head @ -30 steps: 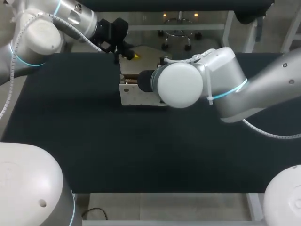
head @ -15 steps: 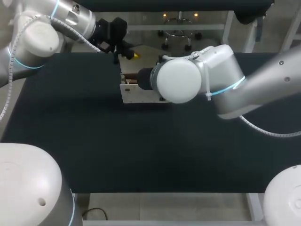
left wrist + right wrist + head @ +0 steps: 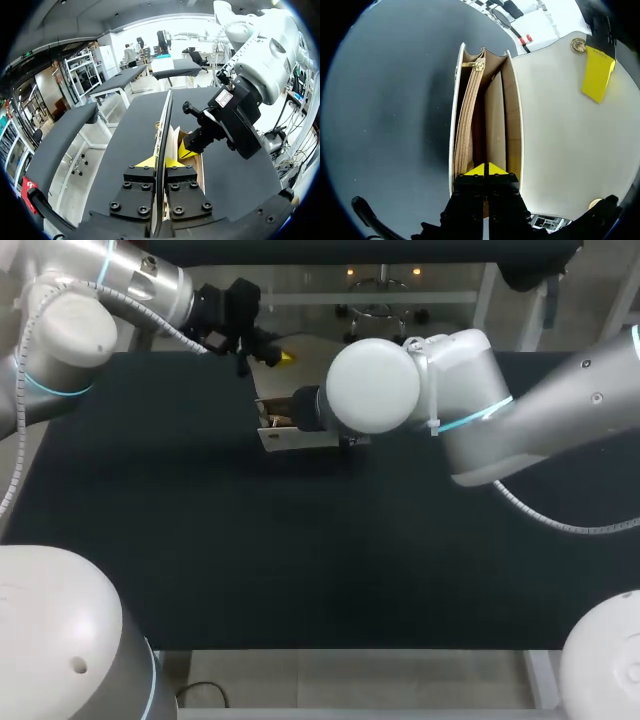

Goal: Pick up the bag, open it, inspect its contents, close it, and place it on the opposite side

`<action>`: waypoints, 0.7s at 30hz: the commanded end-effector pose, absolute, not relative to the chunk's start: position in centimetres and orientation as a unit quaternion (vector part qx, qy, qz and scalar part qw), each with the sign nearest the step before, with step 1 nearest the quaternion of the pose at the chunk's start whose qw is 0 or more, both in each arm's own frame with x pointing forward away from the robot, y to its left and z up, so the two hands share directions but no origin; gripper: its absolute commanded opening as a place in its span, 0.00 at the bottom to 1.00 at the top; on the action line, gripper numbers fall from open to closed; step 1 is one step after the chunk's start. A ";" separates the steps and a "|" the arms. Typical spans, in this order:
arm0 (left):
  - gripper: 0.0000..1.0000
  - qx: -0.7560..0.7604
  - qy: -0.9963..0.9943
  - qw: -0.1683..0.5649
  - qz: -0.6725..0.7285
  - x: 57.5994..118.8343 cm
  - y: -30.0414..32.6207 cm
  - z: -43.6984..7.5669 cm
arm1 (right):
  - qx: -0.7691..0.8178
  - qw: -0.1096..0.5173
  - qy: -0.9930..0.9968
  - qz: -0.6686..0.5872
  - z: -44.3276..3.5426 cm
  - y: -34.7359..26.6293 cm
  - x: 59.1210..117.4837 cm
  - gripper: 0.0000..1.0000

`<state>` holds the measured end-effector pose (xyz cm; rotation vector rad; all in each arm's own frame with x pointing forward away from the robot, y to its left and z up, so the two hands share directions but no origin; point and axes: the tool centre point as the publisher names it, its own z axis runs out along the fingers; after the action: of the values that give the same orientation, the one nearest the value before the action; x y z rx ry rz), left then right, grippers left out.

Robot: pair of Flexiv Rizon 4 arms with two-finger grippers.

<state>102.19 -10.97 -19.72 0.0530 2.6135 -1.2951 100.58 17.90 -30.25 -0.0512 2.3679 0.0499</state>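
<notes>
So the bag is sitting out near the far edge of the table, roughly mid-width, with its mouth gaping open. I can't tell whether it's resting on the cloth or hanging just above it. Its flap is swinging out away from the mouth, and the left gripper is doing that, with its fingers clamping the flap's edge from both sides. My guess is that it's holding the lid clear so the inside is open to view.

The right gripper is hovering at one end of the opening and looking down in at a slant, yellow tips pressed together. Whether they're pinching a bit of lining, I can't say. To me this is reading as the inspect step, with closing and the move across not yet done.

The head view is hiding most of the bag behind the right arm's wrist, so only parts of the flap and front panel and one end of the mouth are showing. The right wrist view is giving the goods: tan lining, a zipper along one wall, a divider, nothing loose that I'm spotting, plus a snap near the flap's corner. The left wrist view is showing the flap edge-on, with the right gripper dipping into the mouth from the side.
</notes>
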 end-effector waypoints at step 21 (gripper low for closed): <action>0.00 0.047 0.887 0.079 -0.453 102.1 -11.2 -19.4 | -0.017 0.368 0.930 0.007 -31.4 17.6 101.1 1.00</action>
<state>101.44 -11.18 -19.64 0.1276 2.6405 -1.3450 101.16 17.60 -30.95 -0.0454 2.3940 0.0200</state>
